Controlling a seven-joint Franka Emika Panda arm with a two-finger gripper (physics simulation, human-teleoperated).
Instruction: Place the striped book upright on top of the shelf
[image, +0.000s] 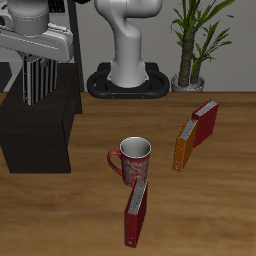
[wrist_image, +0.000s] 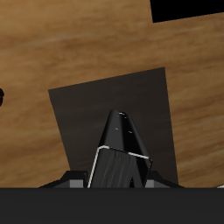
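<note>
Pincer (image: 37, 98): hangs over the shelf, pinching the striped book (image: 37, 80) from above, fingers tight on its upper edge.
Striped book: upright in the pincer, its lower edge at or just above the shelf top; contact cannot be told. From the wrist it shows as a dark wedge (wrist_image: 121, 149).
Shelf (image: 40, 135): directly under the pincer, flat black top, standing on the table.
Table (image: 200, 210): brown wood grain, spreading forward and sideways from the pincer.
Mug (image: 133, 160): red, on the table, well apart from the pincer, toward the front.
Red book (image: 135, 212): beyond the mug, nearest the front edge.
Orange book (image: 183, 147): farther sideways.
Dark red book (image: 205, 122): just beside the orange one.
Plant (image: 195, 40): at the back, cut off above.
Hidden: fingertips are dark against the shelf.
</note>
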